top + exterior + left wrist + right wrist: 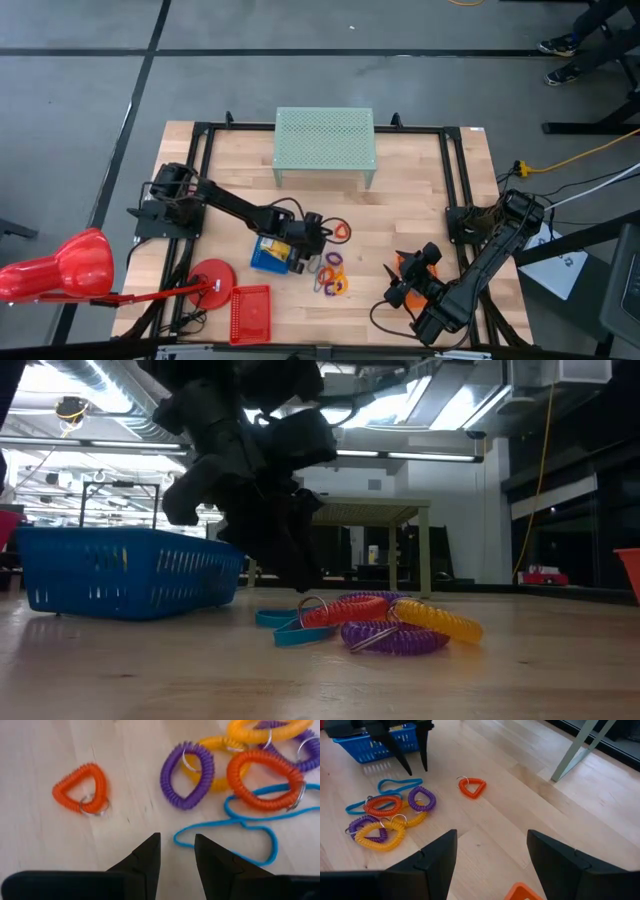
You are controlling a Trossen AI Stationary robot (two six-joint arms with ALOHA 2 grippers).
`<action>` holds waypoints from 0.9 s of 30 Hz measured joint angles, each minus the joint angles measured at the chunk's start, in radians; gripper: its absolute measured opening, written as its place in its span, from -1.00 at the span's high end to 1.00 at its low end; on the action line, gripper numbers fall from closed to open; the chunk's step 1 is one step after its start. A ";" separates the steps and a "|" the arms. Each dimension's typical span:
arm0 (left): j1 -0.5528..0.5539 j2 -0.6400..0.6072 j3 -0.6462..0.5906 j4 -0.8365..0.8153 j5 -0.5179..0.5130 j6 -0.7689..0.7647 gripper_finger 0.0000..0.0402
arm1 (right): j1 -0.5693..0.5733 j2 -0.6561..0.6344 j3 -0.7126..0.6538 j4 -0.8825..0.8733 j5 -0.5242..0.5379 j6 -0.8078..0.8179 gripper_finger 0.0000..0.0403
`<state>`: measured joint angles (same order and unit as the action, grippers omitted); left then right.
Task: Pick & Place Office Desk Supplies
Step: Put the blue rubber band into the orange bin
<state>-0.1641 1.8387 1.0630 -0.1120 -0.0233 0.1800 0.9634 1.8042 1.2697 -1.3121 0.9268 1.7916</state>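
Coiled loops lie on the wooden table [420, 200]: an orange one [82, 787] apart, and a pile [331, 276] of purple [187, 775], red-orange [262, 777] and yellow [220, 750] coils with a thin blue cord loop [250, 822]. My left gripper [176, 840] is open, slanting down beside the pile, its fingertips on either side of the blue loop's end; whether they touch it does not show. It also appears in the low view [300, 575] and the right wrist view [416, 769]. My right gripper [490, 850] waits open at the near right [393, 278].
A blue mesh tray [268, 254] stands just left of my left gripper. A red tray [250, 312] and a red lamp [60, 270] sit at the near left. A pale green mesh shelf [325, 140] stands at the far edge. An orange tray corner [520, 892] shows below my right gripper.
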 joint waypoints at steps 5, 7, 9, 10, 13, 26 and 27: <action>0.013 0.029 0.031 -0.028 0.024 0.034 0.41 | 0.000 0.000 0.000 0.002 0.000 0.000 -0.20; 0.012 0.043 0.054 -0.040 0.035 0.059 0.41 | 0.000 0.000 0.000 0.009 0.000 -0.007 -0.20; 0.012 0.063 0.085 -0.074 0.048 0.074 0.41 | 0.000 0.000 0.000 0.017 0.000 -0.019 -0.20; 0.012 0.080 0.108 -0.079 0.054 0.082 0.41 | 0.000 0.000 0.000 0.019 0.000 -0.020 -0.20; 0.012 0.133 0.170 -0.149 0.055 0.106 0.41 | 0.000 0.000 0.000 0.023 0.000 -0.023 -0.20; 0.016 0.204 0.301 -0.345 0.053 0.205 0.46 | 0.000 0.000 0.000 0.046 -0.025 -0.051 -0.20; 0.015 0.199 0.302 -0.351 0.051 0.212 0.48 | 0.000 0.000 0.000 0.046 -0.026 -0.050 -0.20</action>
<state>-0.1490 2.0379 1.3645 -0.4626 0.0279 0.3923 0.9631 1.8042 1.2694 -1.2665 0.9009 1.7412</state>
